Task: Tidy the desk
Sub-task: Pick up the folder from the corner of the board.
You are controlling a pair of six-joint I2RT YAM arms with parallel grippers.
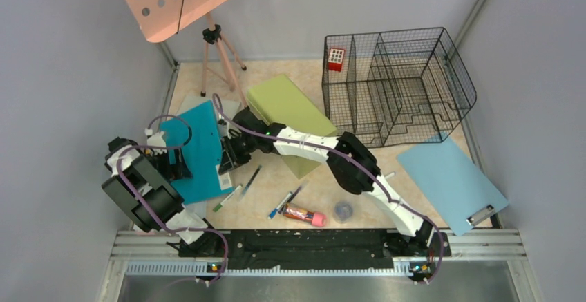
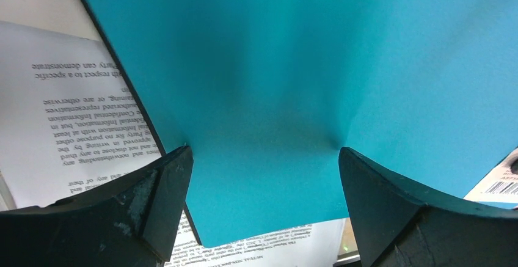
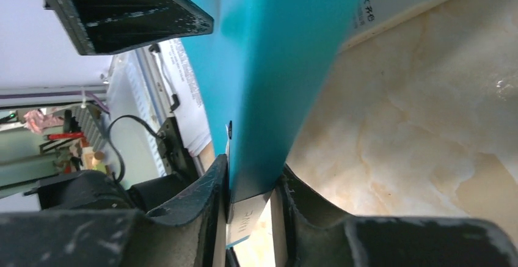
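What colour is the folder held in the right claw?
Teal. The folder shows best in the top external view.

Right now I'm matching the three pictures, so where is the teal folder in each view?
Top external: teal folder left of centre, between both arms.
Left wrist: fills top and centre, beyond the open left gripper.
Right wrist: band rising from bottom centre, pinched by the right gripper.
Shared landmark: printed white sheet beside it in both wrist views.
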